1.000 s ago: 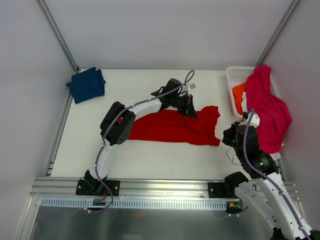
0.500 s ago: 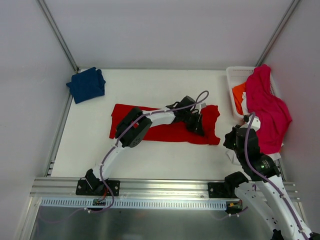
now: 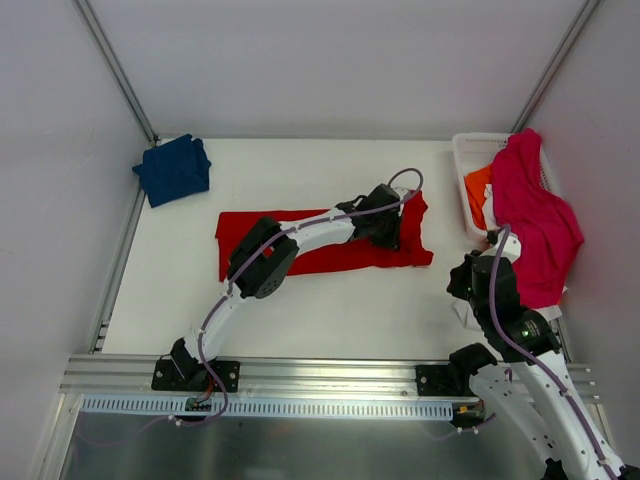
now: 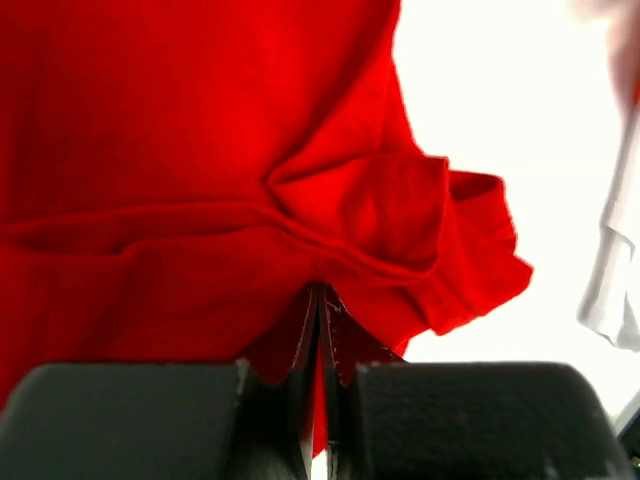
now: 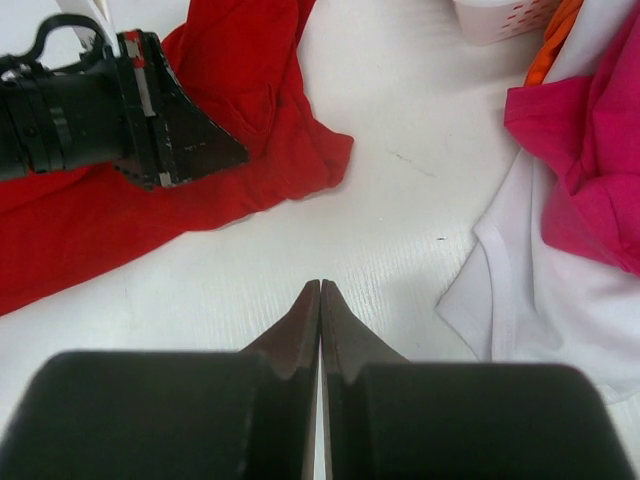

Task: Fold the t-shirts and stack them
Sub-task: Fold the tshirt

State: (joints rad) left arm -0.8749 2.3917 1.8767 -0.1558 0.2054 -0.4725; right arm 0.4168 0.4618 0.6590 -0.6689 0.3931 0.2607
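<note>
From above, the red t-shirt [image 3: 320,245] lies stretched left to right across the middle of the counter [image 3: 330,320]. The left arm reaches over it, so the left claw [image 3: 393,233] sits on the shirt's right end. The navy t-shirt [image 3: 173,168] lies folded in the far left corner, well apart from the red one. At the far right a white basket [image 3: 462,160] holds an orange t-shirt [image 3: 478,188]. A magenta t-shirt [image 3: 535,215] is draped over its rim and down the right side, and a bit of a white t-shirt [image 3: 462,312] shows beside the right arm. The left wrist view shows the left claw closed tight — its fingers press on top of the red cloth, and the shirt is bunched and creased just past the tips. In the right wrist view the right claw [image 5: 320,295] has its fingers pressed together with nothing between them, over bare counter. The red shirt's right end, with the left claw on it, lies to its far left. The white t-shirt is just to its right under magenta cloth — orange cloth and the basket sit at the far right.
</note>
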